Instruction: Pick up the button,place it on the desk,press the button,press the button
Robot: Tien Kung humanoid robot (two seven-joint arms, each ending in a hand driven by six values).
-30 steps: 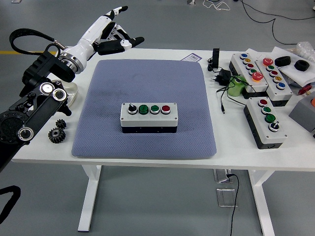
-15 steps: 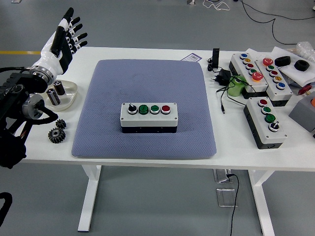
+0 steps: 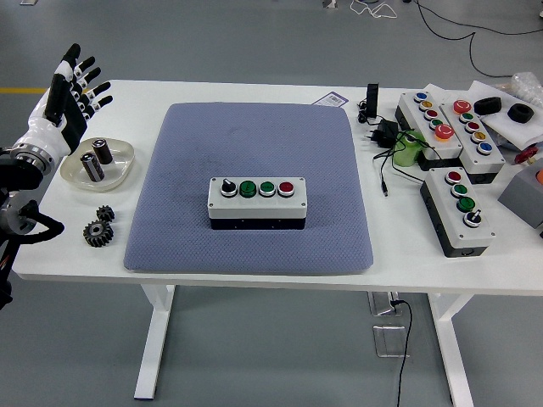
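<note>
Left hand point(image 3: 66, 95), fingers spread and empty, hovers at the table's nine o'clock edge. We judge the button box point(image 3: 256, 203), at the mat's point(image 3: 212, 136) centre, rigid and moderately heavy; we would grip its short ends.

button box point(image 3: 256, 203) | grey-white lid, black base | black knob, two green buttons, one red | flat, upright | frame centre, on blue mat point(image 3: 254, 144)
</note>
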